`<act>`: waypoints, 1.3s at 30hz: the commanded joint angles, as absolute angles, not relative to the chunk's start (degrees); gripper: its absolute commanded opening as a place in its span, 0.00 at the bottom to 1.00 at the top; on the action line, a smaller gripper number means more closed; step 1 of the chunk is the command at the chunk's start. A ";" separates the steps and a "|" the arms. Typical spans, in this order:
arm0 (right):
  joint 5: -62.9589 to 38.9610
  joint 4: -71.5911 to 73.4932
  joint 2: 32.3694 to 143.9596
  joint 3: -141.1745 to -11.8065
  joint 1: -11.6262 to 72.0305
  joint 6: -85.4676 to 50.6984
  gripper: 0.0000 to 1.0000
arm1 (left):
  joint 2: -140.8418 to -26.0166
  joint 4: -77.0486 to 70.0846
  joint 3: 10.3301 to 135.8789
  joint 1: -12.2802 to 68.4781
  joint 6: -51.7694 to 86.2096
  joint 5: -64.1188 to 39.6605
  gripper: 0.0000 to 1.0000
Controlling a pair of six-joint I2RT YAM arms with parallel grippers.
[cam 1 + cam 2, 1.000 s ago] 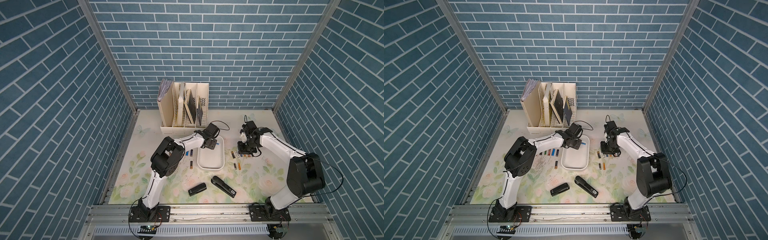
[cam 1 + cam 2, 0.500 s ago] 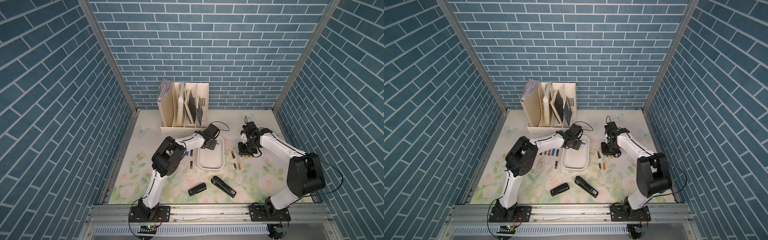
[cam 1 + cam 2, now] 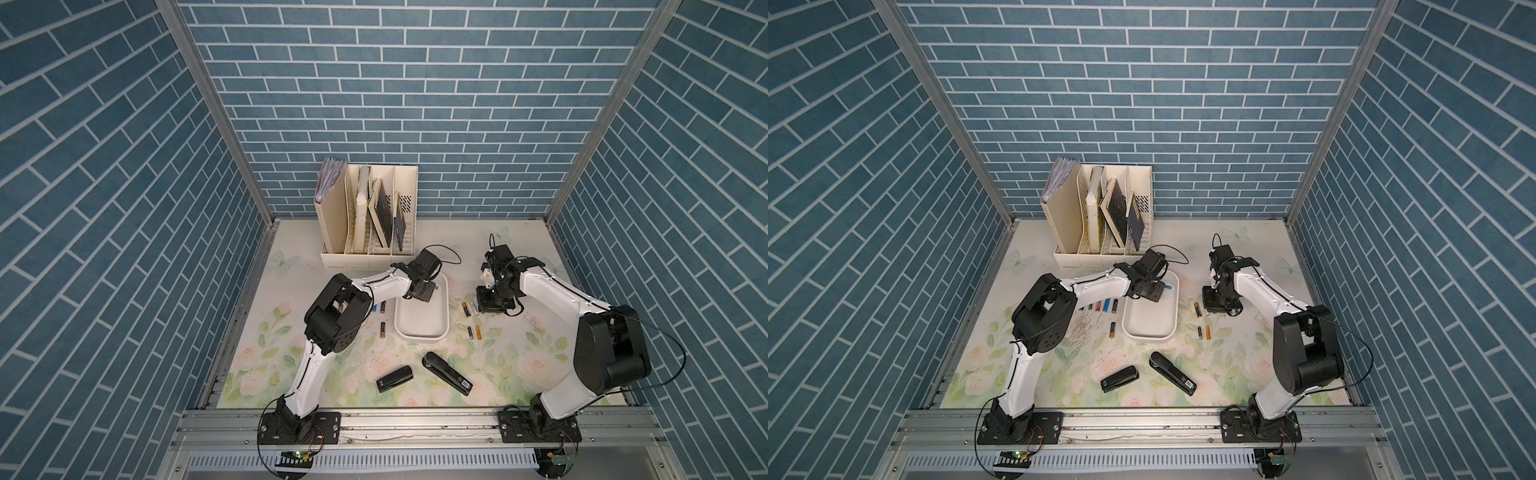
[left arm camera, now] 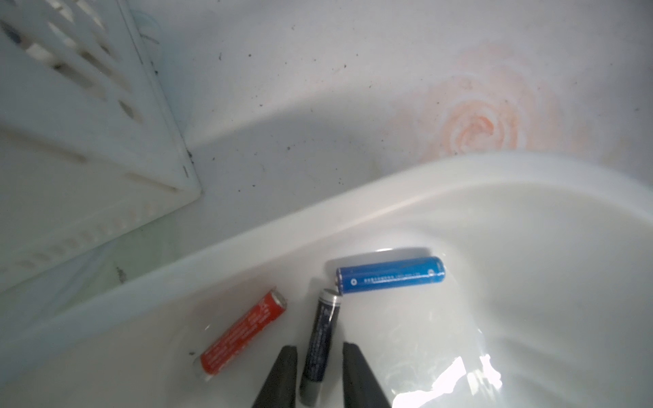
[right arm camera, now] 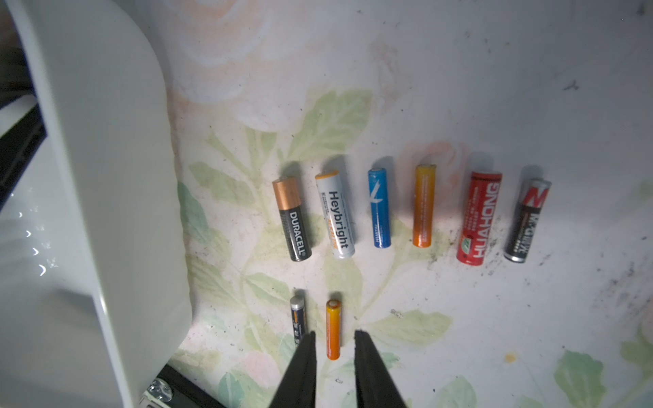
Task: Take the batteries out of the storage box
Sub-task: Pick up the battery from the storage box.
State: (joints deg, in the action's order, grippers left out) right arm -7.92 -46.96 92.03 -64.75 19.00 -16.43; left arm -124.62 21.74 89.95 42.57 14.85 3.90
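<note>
The white storage box (image 3: 420,337) (image 3: 1148,335) lies mid-table. Three batteries rest at its far end: a blue one (image 4: 388,275), a red one (image 4: 243,335) and a dark navy one (image 4: 319,332). My left gripper (image 4: 319,346) (image 3: 424,293) reaches into that end, its jaws standing either side of the navy battery with thin gaps showing. My right gripper (image 5: 334,333) (image 3: 490,305) hovers open over the mat right of the box, with nothing held. Below it a row of several batteries (image 5: 383,212) lies on the mat, with an orange battery (image 5: 334,328) and a small navy battery (image 5: 298,318) nearer its fingers.
More batteries (image 3: 1100,306) lie left of the box, one (image 3: 1112,330) apart from them. Two black staplers (image 3: 395,378) (image 3: 446,372) lie towards the front. The cream file holder (image 3: 368,216) (image 4: 88,141) stands just behind the box. Brick walls enclose the table.
</note>
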 commanded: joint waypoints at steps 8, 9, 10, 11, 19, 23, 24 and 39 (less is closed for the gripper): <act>-7.84 -47.45 90.82 -64.12 18.52 -14.96 0.23 | -127.90 24.96 92.80 42.73 14.83 4.33 0.24; -7.96 -47.46 90.81 -64.08 18.54 -15.01 0.23 | -127.88 25.05 92.81 42.72 14.85 4.34 0.24; -7.93 -47.46 90.85 -64.16 18.53 -14.99 0.23 | -127.89 25.14 92.81 42.73 14.87 4.31 0.24; -7.99 -47.42 90.80 -64.20 18.45 -15.02 0.23 | -127.84 25.29 92.80 42.72 14.86 4.22 0.24; -8.53 -46.91 91.11 -64.70 18.46 -14.95 0.23 | -126.69 25.92 92.03 42.73 15.64 4.02 0.22; -9.12 -46.50 91.38 -64.60 18.46 -14.94 0.23 | -124.95 25.76 90.88 42.74 16.26 3.78 0.21; -9.14 -46.36 91.38 -64.68 18.46 -14.94 0.23 | -124.58 25.75 90.64 42.80 16.35 3.63 0.21; -9.87 -45.94 91.60 -65.21 18.46 -14.83 0.23 | -122.04 26.65 88.84 42.76 17.86 3.60 0.21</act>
